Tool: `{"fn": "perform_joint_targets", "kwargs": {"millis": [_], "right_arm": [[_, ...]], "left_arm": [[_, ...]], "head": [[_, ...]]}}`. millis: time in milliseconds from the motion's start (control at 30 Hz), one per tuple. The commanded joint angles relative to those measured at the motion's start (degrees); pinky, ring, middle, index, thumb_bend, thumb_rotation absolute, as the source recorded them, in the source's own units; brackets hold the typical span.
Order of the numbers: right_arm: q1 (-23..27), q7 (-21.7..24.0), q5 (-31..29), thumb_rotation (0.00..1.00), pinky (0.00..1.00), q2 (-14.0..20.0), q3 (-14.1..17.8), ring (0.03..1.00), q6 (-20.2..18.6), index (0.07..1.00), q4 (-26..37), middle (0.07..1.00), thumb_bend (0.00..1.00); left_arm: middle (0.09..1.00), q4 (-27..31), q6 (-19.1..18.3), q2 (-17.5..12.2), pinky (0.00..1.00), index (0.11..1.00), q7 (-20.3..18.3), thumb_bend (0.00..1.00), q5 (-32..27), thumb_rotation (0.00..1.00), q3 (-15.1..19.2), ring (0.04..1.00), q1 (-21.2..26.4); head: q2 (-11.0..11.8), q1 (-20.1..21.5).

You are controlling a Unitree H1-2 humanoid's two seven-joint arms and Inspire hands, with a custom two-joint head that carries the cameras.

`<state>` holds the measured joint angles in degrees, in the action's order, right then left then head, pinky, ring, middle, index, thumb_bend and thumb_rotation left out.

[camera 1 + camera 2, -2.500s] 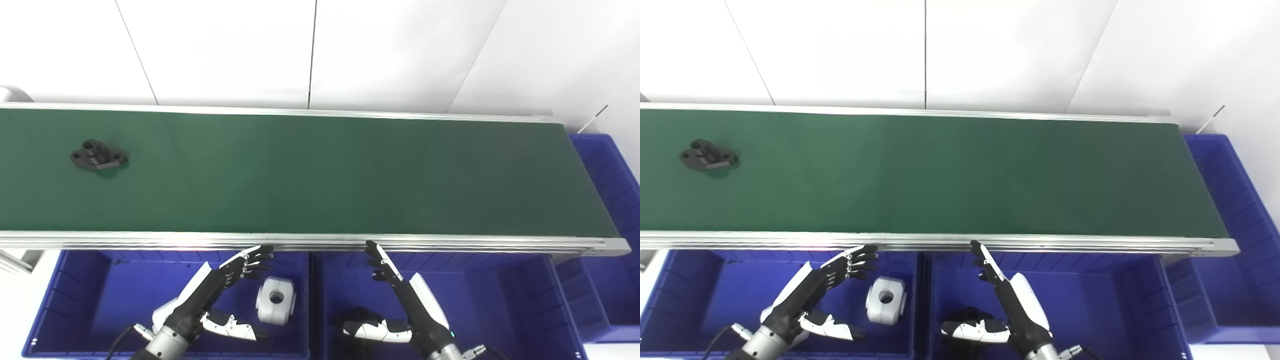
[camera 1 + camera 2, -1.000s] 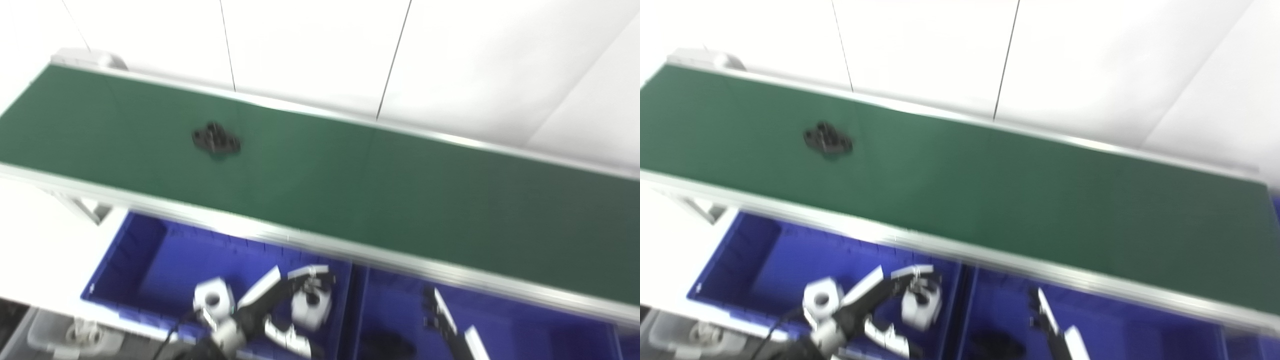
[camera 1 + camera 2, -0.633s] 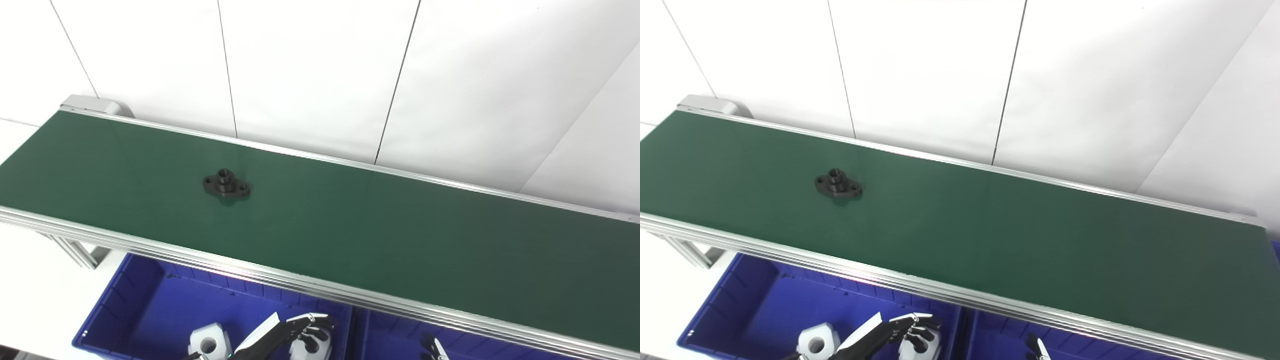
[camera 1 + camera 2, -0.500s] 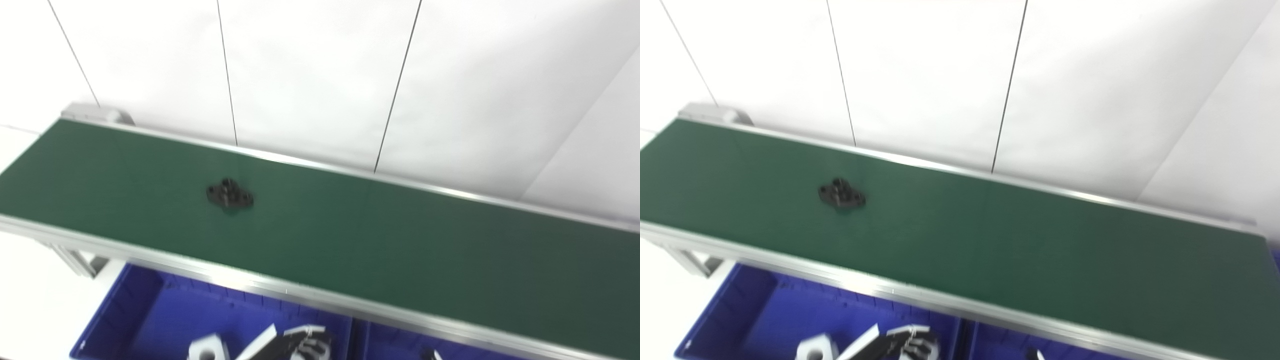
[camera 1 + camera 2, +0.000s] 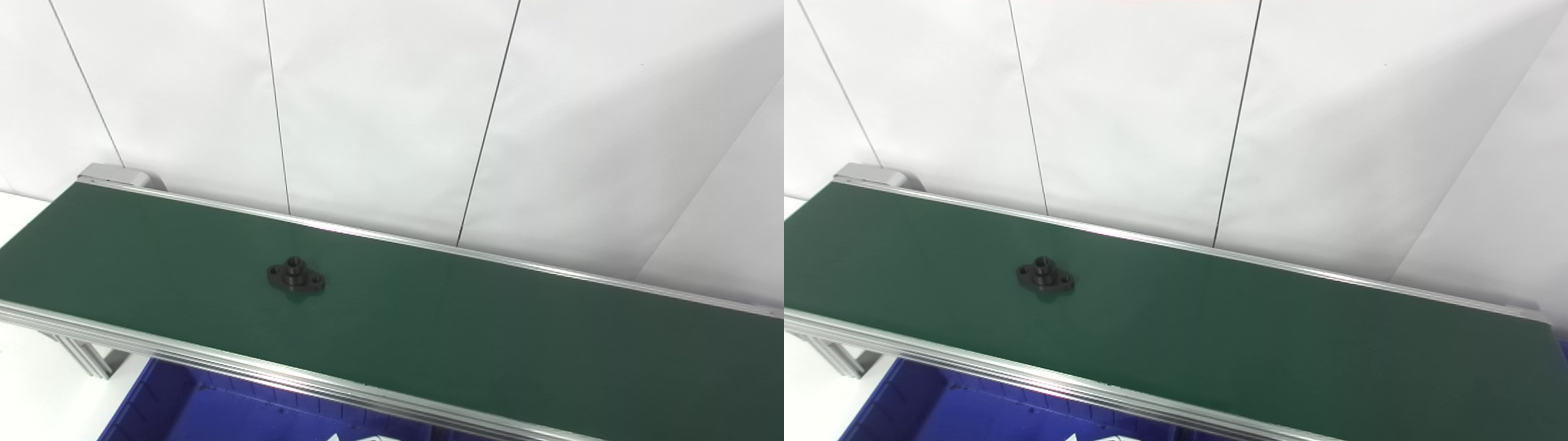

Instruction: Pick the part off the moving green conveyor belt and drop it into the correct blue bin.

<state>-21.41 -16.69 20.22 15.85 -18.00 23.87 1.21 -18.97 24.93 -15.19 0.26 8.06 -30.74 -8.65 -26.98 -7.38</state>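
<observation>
Right now the black part [image 5: 296,276] lies flat on the green conveyor belt [image 5: 465,331], in its left half and about midway between the far and near rails, its long axis running along the belt. Only a white sliver at the bottom edge of the view hints at the left robot hand [image 5: 361,438]; whether it is released or clenched I cannot tell, and the right one is out of sight. That sliver sits below and slightly right of the part, so the left arm looks nearer. A blue bin [image 5: 184,410] shows beneath the near rail; white wall panels [image 5: 392,110] stand behind.
</observation>
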Motion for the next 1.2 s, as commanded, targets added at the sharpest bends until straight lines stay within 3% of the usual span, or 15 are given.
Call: {"fn": "perform_joint_targets", "kwargs": {"millis": [0,100,233,367,600,667,867,1000,1167], "right_arm": [[0.87,-3.18,-0.17,0.30,0.61,0.82,-0.58,0.714,3.04,0.845,4.14,0.773,0.89],[2.52,-4.28,-1.34,0.29,0.60,1.70,-0.80,0.699,3.03,0.830,7.65,0.760,0.92],[4.90,-1.77,-0.29,0.36,0.66,0.85,2.73,0.690,2.92,0.830,12.80,0.751,0.92],[7.57,2.08,0.13,0.42,0.66,-0.57,5.66,0.698,-0.40,0.805,16.43,0.751,0.91],[13.87,8.71,2.28,0.39,0.61,-3.06,8.98,0.681,-7.89,0.794,18.74,0.746,0.85],[14.98,10.30,2.74,0.37,0.63,-3.61,9.17,0.691,-9.70,0.794,19.09,0.749,0.84],[22.31,17.51,7.09,0.26,0.65,-5.33,7.98,0.720,-20.08,0.828,17.72,0.781,0.84],[26.62,19.88,10.35,0.24,0.63,-6.42,7.03,0.712,-24.02,0.824,15.22,0.773,0.86],[31.13,21.84,12.43,0.21,0.68,-8.03,5.96,0.749,-28.13,0.827,11.06,0.786,0.86]], "left_arm": [[0.814,1.50,2.00,-0.69,0.67,0.782,1.27,0.89,0.22,0.22,-0.31,0.757,0.97],[0.817,1.52,2.00,-0.75,0.67,0.784,1.69,0.89,0.31,0.22,-0.55,0.762,1.07],[0.817,1.06,2.00,-0.84,0.70,0.788,2.49,0.90,0.76,0.24,-1.05,0.771,1.51],[0.819,0.92,2.00,-1.15,0.71,0.794,3.19,0.90,0.85,0.24,-1.75,0.782,1.94],[0.828,2.49,2.00,-2.01,0.73,0.806,3.57,0.90,1.17,0.25,-2.04,0.798,1.42],[0.831,3.01,2.00,-2.18,0.72,0.807,3.30,0.90,0.83,0.25,-1.85,0.796,1.21],[0.840,4.08,2.00,-2.38,0.71,0.814,3.11,0.89,0.01,0.23,-1.61,0.793,0.87],[0.836,4.43,2.00,-2.50,0.69,0.814,3.03,0.89,-0.09,0.22,-1.41,0.778,1.00],[0.860,4.24,1.99,-2.80,0.71,0.838,1.26,0.86,-1.96,0.20,-0.75,0.789,0.84]], "head": [[-0.29,0.48],[-0.75,1.28],[-1.14,1.77],[-1.69,2.46],[-3.93,4.73],[-4.54,5.41],[-6.24,7.37],[-7.46,9.42],[-8.36,11.73]]}}
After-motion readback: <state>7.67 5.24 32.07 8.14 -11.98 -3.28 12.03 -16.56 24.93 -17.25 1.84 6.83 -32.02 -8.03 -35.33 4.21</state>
